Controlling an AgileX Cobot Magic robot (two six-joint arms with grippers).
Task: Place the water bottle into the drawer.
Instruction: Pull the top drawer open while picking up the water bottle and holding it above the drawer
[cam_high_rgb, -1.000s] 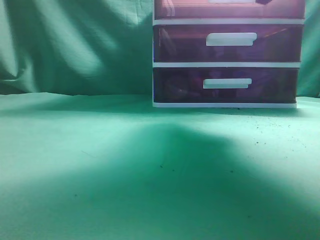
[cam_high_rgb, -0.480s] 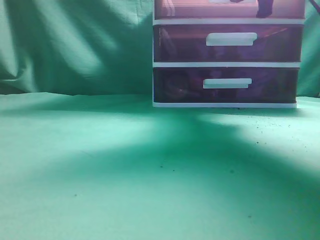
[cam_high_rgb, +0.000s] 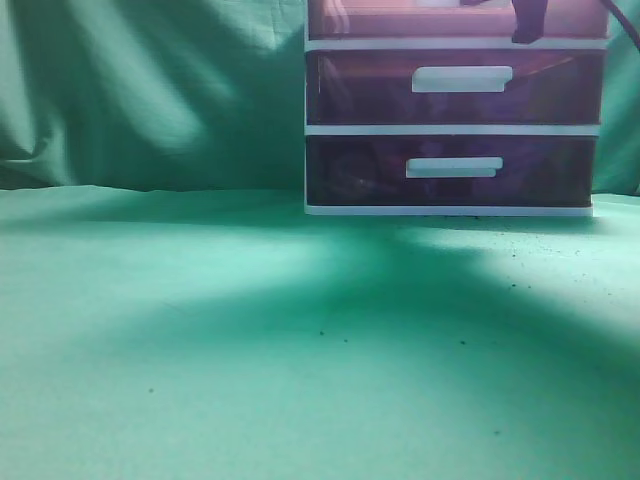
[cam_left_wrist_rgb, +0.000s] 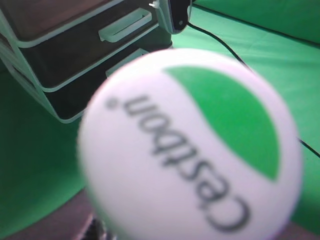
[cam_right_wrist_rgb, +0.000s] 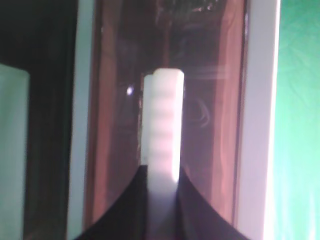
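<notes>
The water bottle's white cap (cam_left_wrist_rgb: 190, 145), with a green patch and dark lettering, fills the left wrist view close up. My left gripper (cam_left_wrist_rgb: 95, 231) is shut on the water bottle; its jaws are almost wholly hidden under the cap. The reddish-brown top drawer (cam_high_rgb: 400, 20) sits at the upper edge of the exterior view. My right gripper (cam_high_rgb: 527, 22) is at its front. In the right wrist view the gripper's dark fingers (cam_right_wrist_rgb: 162, 175) are shut on either side of the drawer's white bar handle (cam_right_wrist_rgb: 164, 115), against the drawer front (cam_right_wrist_rgb: 215, 125).
Two darker purple drawers (cam_high_rgb: 455, 85) (cam_high_rgb: 450, 168) sit below in the white frame (cam_high_rgb: 450, 128). The unit stands on a green cloth (cam_high_rgb: 250, 350) with a green backdrop (cam_high_rgb: 150, 90). A black cable (cam_left_wrist_rgb: 225, 47) runs over the cloth beside the unit.
My right gripper's dark finger has come down into the exterior view at the top drawer's front. The shadow on the cloth has shifted.
</notes>
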